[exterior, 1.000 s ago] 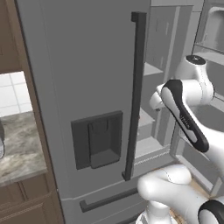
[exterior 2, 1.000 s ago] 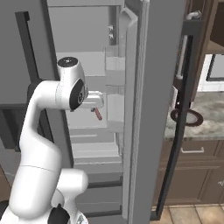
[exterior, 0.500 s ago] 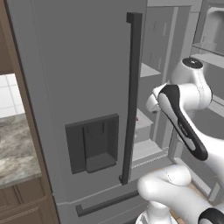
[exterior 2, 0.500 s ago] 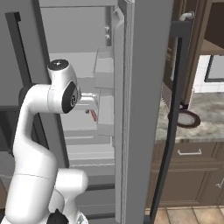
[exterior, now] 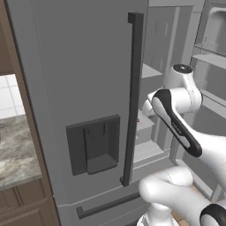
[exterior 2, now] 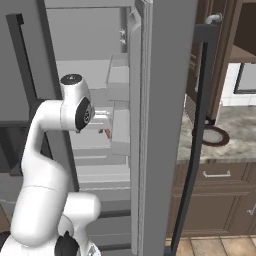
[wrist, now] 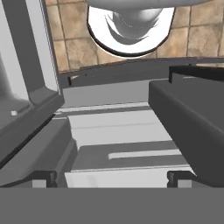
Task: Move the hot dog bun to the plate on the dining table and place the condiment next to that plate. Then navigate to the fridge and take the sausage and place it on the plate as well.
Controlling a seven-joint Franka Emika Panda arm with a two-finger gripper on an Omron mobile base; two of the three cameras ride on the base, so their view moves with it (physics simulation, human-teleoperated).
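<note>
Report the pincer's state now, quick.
Pincer: open, holding nothing, reaching into the fridge.

I can't find any words, numbers, brand names or signs to read here; the fridge (exterior: 84, 88) door in front of me is plain grey, with no writing on it; its dispenser panel (exterior: 93, 145) has no letters or marks I can make out; the shelves (wrist: 127, 127) inside the fridge have no labels.
</note>
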